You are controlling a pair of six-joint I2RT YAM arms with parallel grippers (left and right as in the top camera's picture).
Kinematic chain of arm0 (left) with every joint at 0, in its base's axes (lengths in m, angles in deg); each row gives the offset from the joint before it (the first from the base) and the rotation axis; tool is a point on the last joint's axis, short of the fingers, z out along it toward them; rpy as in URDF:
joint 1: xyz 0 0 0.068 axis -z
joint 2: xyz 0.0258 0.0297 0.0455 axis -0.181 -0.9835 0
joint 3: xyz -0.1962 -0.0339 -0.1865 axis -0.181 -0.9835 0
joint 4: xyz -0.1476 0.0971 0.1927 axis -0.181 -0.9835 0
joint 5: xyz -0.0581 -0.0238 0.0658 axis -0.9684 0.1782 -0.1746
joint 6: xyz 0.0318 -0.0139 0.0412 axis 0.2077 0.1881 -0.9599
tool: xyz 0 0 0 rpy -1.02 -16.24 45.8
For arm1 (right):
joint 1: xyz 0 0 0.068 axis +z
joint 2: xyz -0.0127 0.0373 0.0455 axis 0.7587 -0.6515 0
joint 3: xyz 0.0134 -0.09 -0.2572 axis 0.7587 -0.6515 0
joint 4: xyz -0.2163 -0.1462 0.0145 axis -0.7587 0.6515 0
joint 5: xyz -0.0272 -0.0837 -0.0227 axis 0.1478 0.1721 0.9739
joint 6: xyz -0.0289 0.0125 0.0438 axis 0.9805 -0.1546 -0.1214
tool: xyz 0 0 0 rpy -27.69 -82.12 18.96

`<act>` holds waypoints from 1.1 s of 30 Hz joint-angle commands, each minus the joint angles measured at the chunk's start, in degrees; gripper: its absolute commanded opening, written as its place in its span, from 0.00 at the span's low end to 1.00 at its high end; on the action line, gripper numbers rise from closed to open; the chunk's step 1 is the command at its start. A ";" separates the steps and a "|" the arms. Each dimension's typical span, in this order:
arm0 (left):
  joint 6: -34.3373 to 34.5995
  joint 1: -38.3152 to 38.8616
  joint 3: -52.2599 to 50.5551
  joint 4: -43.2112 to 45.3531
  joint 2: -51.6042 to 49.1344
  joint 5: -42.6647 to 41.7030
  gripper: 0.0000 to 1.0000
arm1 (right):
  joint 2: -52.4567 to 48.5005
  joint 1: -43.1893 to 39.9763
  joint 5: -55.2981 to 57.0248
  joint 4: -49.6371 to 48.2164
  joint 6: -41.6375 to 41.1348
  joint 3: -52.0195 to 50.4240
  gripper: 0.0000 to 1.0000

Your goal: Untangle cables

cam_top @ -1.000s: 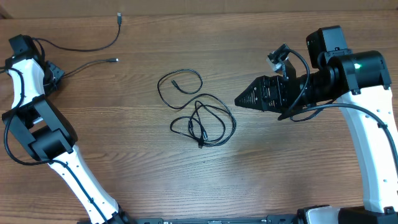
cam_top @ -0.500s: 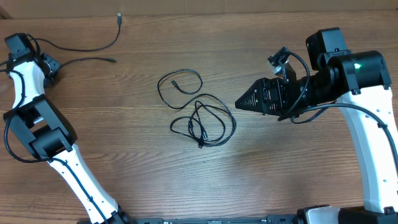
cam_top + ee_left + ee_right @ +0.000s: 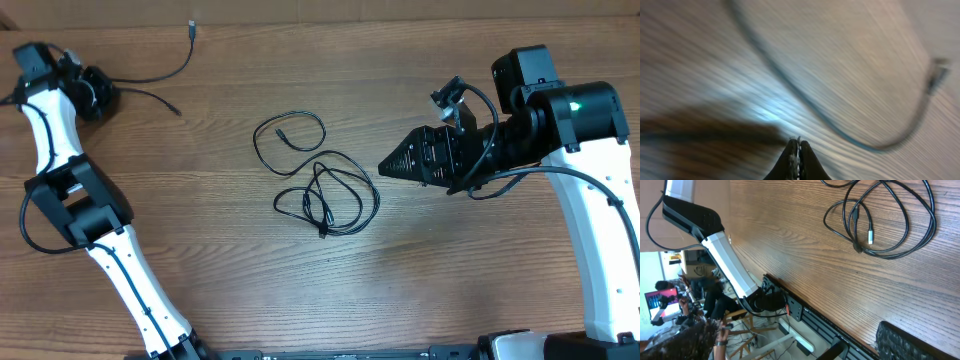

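Overhead: the main knot of black cables (image 3: 320,200) lies on the wooden counter (image 3: 220,290) near its middle. One wide loop (image 3: 290,120) spreads to the far left of the knot. A loose cable (image 3: 160,78) curves along the far-left part of the counter, its plug end (image 3: 190,25) by the far edge. A short strand (image 3: 150,97) runs right from the tip of the left arm (image 3: 60,190). The left jaws sit at the far-left corner. The right arm (image 3: 590,200), with a green light lit on it, holds the right jaws over the counter to the right of the knot, apart from it and pointing left

Left wrist: the picture is blurred. The left jaws are pressed together, fingertips (image 3: 790,160) meeting at the bottom edge. I cannot tell whether a strand is pinched between them. A cable (image 3: 810,107) arcs across the wood ahead, ending in a small plug (image 3: 940,75) at the right

Right wrist: the knot of cables (image 3: 858,246) lies at the top right on the wood, with a silvery plug (image 3: 870,236) inside its loops. One dark textured finger pad (image 3: 905,340) shows at the bottom right. The right jaws stand wide apart with nothing in them. The left arm's white and black links (image 3: 715,240) stand at the upper left, and a person (image 3: 662,287) and a lit screen (image 3: 660,302) are beyond the counter's edge
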 commanded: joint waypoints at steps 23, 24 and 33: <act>7.17 11.47 18.21 -42.14 4.61 21.38 0.98 | 0.31 -0.04 3.41 -0.81 0.33 0.33 1.00; 8.13 11.76 17.51 -41.72 4.61 21.51 1.00 | 0.31 -0.04 3.41 -0.81 0.33 0.33 1.00; 22.80 12.44 3.34 -31.08 4.55 25.88 1.00 | 0.31 -0.04 3.65 -0.83 0.55 0.33 1.00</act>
